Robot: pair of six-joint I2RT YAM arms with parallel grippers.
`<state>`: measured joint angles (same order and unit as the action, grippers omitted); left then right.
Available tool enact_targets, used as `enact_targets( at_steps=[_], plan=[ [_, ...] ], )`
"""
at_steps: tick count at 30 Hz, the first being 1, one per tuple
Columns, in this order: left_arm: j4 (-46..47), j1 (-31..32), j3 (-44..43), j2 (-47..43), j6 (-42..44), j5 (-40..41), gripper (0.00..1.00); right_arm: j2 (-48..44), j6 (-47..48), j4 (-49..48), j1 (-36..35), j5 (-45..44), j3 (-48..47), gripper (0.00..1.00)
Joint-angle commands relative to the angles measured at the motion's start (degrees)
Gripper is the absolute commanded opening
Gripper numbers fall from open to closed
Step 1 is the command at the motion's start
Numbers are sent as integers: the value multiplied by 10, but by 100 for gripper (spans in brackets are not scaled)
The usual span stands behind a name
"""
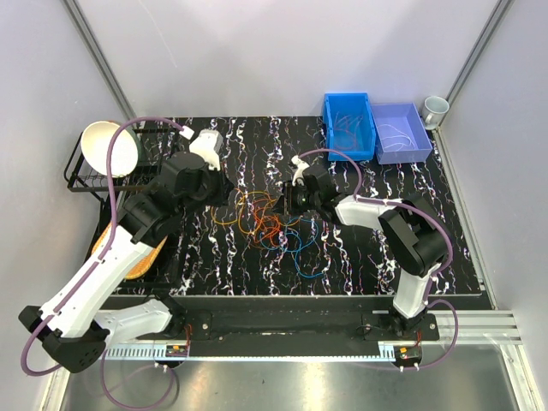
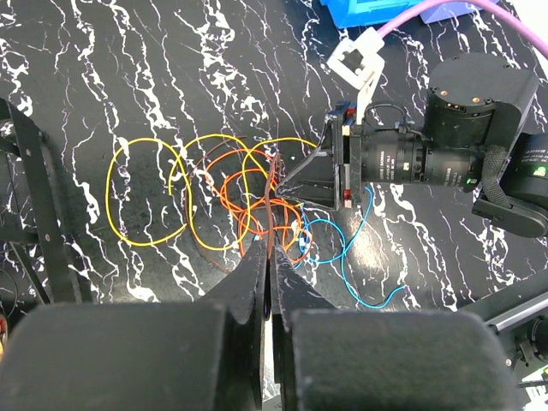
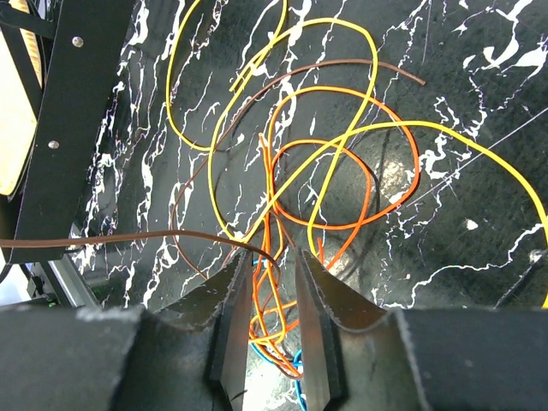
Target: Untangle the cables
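**Black marbled worktop, 1 knot of thin cables at its middle**

A black worktop [image 1: 368, 253] veined in white fills a grey-walled booth. It looks smooth and flat, so loose wire should slide over it freely. At the back right stand 2 containers, a blue bin [image 1: 349, 127] and a lavender bin [image 1: 401, 133], with a mug [image 1: 435, 109] in the corner. A black dish rack [image 1: 81, 181] holding a cream bowl [image 1: 110, 147] sits at the left edge.

The cables [image 1: 267, 224] lie in 1 loose tangle at the centre, between the 2 arms. A yellow cable [image 2: 128, 199] spreads in wide loops on the left arm's side, orange cables [image 2: 241, 195] cross at the core, and a blue cable [image 2: 353, 257] trails toward the right arm.

The left pincer [image 2: 267, 261] is clamped tight on a brown cable [image 2: 272, 201], which runs straight from its tips into the knot. The right pincer [image 3: 272, 257] stands at a narrow gap, with the brown cable passing between its jaws but not visibly pinched.

These wires look light, limp and springy, and likely slick. A pulled strand will probably drag its neighbours along. The best hold seems to be a free end or a stretch outside the knot, gripped fully and drawn slowly along its own line.
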<state>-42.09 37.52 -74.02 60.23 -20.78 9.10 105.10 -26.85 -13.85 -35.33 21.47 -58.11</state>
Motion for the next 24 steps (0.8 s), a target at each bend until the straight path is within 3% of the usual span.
enact_targets(
  at_steps=[1,6,11,18,24],
  plan=[
    [9,-1,-21,-13,7,17,0,5,0,-19,-8,-16,-3,31],
    [9,-2,-15,-15,6,18,0,5,0,-21,-10,-16,-4,21],
    [9,-1,-6,-20,1,24,0,-14,1,-4,-10,-11,-17,0],
    [12,-1,12,-32,-6,14,0,-142,46,109,-10,-27,-91,0],
    [30,-2,34,-37,-15,-12,2,-252,62,194,-10,-31,-212,0]
  ],
)
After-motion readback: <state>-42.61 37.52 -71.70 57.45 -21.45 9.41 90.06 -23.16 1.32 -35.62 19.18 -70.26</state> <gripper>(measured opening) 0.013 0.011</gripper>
